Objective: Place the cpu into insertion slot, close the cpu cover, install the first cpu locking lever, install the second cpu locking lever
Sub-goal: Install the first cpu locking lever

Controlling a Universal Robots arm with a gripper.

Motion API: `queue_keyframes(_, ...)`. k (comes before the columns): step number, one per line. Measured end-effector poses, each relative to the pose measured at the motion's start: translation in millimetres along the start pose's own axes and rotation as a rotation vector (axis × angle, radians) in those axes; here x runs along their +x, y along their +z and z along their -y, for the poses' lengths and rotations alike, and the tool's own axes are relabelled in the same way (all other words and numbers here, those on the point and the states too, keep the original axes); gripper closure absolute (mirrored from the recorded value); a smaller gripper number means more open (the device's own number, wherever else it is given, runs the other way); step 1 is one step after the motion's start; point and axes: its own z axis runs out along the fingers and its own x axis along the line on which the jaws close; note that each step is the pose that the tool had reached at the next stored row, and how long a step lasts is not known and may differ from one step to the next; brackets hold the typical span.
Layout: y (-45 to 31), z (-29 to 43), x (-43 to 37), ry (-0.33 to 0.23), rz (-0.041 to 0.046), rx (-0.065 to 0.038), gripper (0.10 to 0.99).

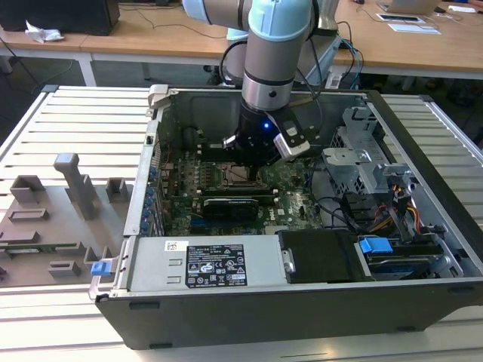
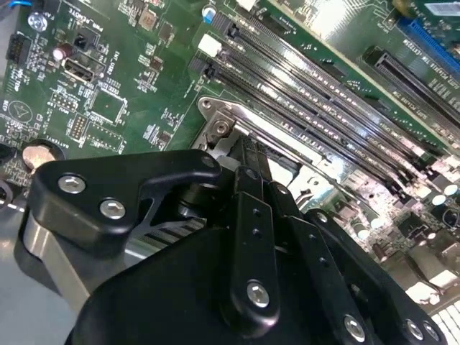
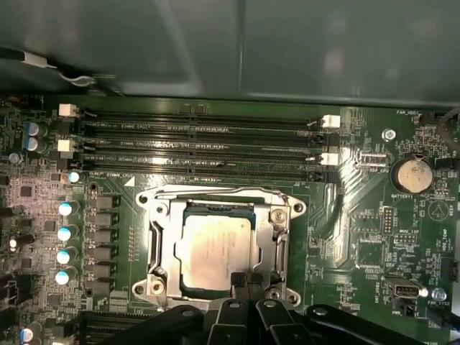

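Note:
The cpu (image 3: 212,248), a flat square chip with a dull silver top, lies in the insertion slot (image 3: 215,209) on the green motherboard. The silver cpu cover (image 3: 279,237) frames the chip; I cannot tell whether it lies fully flat. My gripper (image 3: 248,282) stands at one edge of the socket, its black fingertips close together and touching the frame, with nothing visible between them. In the second wrist view the gripper (image 2: 244,152) tapers to a point beside a socket screw (image 2: 219,128). In the exterior view the gripper (image 1: 249,157) hangs low inside the open computer case over the socket (image 1: 240,176).
Long black memory slots (image 3: 201,144) run beside the socket, and a coin battery (image 3: 411,175) sits further along the board. The power supply box (image 1: 204,264), drive cage (image 1: 362,154) and cables (image 1: 396,207) crowd the case. A grey fixture (image 1: 53,211) lies at the exterior view's left.

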Motion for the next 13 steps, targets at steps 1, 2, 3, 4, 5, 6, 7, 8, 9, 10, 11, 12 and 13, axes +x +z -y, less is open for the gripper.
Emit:
queue_keyframes(1, -1.6, 0.0, 0.0, 0.0, 0.0, 0.0, 0.98)
queue_keyframes(2, -3.2, 0.0, 0.1, 0.0, 0.0, 0.0, 0.98)
queue_keyframes(3, -5.4, 0.0, 0.1, 0.0, 0.0, 0.0, 0.98)
queue_keyframes(4, -6.9, 0.0, 0.1, 0.0, 0.0, 0.0, 0.98)
queue_keyframes(5, -10.9, 0.0, 0.2, 0.0, 0.0, 0.0, 0.98)
queue_keyframes(6, -13.2, 0.0, 0.3, 0.0, 0.0, 0.0, 0.98)
queue_keyframes(7, -15.4, 0.0, 0.3, 0.0, 0.0, 0.0, 0.98)
queue_keyframes(8, -17.3, -0.1, 0.4, 0.0, 0.0, 0.0, 0.98)
queue_keyframes(9, -19.4, -0.1, 0.4, 0.0, 0.0, 0.0, 0.98)
queue_keyframes(10, -20.7, -0.1, 0.5, 0.0, 0.0, 0.0, 0.98)
queue_keyframes(11, -22.1, -0.1, 0.5, 0.0, 0.0, 0.0, 0.98)
queue_keyframes(12, -23.3, -0.1, 0.5, 0.0, 0.0, 0.0, 0.98)
queue_keyframes(13, -25.5, -0.1, 0.6, 0.0, 0.0, 0.0, 0.98)
